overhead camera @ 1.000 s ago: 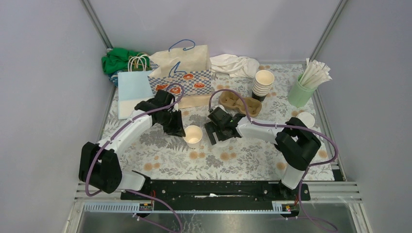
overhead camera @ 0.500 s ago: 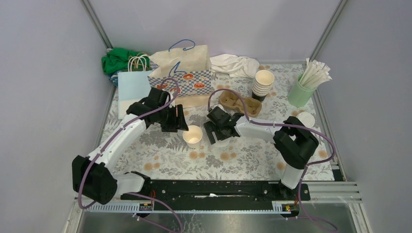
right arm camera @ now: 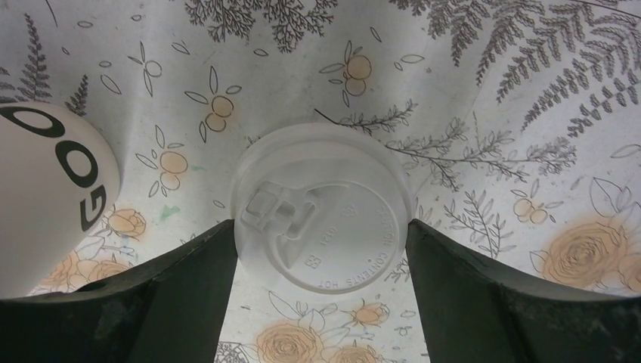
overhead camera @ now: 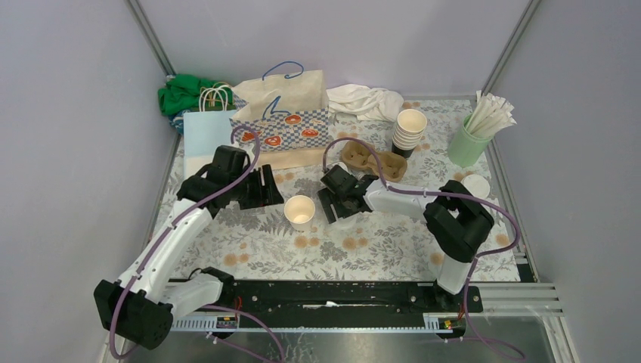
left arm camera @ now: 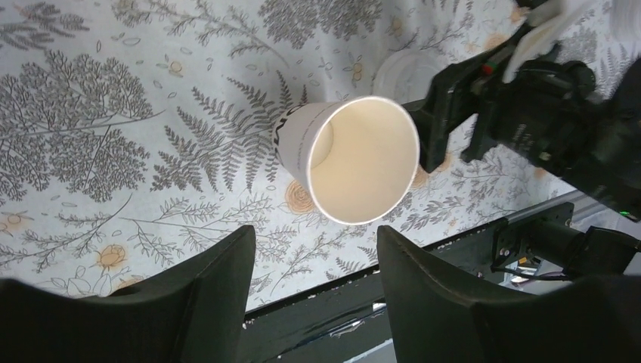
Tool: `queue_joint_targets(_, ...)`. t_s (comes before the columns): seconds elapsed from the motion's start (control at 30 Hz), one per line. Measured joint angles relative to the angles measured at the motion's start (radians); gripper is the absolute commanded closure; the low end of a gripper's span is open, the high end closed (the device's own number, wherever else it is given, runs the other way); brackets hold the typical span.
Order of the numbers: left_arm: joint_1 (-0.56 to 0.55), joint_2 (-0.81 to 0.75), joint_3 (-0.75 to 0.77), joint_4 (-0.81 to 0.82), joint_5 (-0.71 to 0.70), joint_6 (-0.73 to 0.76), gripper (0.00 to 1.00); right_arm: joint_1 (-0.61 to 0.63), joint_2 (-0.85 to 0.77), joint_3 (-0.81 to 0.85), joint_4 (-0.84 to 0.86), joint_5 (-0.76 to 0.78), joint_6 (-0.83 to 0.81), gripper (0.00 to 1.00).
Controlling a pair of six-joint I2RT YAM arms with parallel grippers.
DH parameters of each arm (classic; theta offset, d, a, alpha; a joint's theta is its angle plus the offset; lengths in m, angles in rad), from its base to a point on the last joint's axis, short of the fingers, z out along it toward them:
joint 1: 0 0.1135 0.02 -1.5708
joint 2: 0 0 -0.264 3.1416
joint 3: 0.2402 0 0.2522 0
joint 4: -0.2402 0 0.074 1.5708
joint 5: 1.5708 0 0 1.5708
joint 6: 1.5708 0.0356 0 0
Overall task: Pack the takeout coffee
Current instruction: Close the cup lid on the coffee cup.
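Observation:
A cream paper cup [overhead camera: 300, 212] with dark lettering stands upright and lidless on the flowered tablecloth; it also shows in the left wrist view [left arm camera: 355, 159] and at the left edge of the right wrist view [right arm camera: 45, 197]. My left gripper [overhead camera: 270, 190] is raised to the cup's left, open, with nothing between its fingers [left arm camera: 316, 234]. Just right of the cup, a round white plastic lid [right arm camera: 325, 208] lies flat on the cloth. My right gripper [overhead camera: 338, 206] is lowered over this lid, and its two fingers touch the rim on opposite sides [right arm camera: 323, 227].
A brown cardboard cup carrier [overhead camera: 373, 160] lies behind the right gripper, with a stack of paper cups [overhead camera: 409, 130] beside it. A mint tumbler of straws [overhead camera: 467, 144] stands far right, more white lids [overhead camera: 476, 184] near it. A patterned bag [overhead camera: 281, 117] and a blue bag [overhead camera: 208, 140] stand at the back left.
My left gripper opened and rose beside the cup; the cup stays standing. The right gripper's fingers narrowed onto the lid.

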Motion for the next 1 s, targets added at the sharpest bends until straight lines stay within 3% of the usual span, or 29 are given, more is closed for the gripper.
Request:
queue_joint_targets(0.53, 0.074, -0.145, -0.249, 0.168, 0.031, -0.093, 0.37, 0.007, -0.242, 0.145, -0.162, -0.026, -0.005, 0.16)
queue_joint_targets(0.83, 0.16, -0.151, -0.283, 0.227, 0.113, -0.103, 0.44, 0.09, -0.249, 0.264, -0.221, -0.078, -0.011, 0.16)
queue_joint_targets(1.0, 0.207, -0.171, -0.316, 0.261, 0.173, -0.108, 0.5, 0.127, -0.175, 0.336, -0.23, -0.08, -0.012, 0.16)
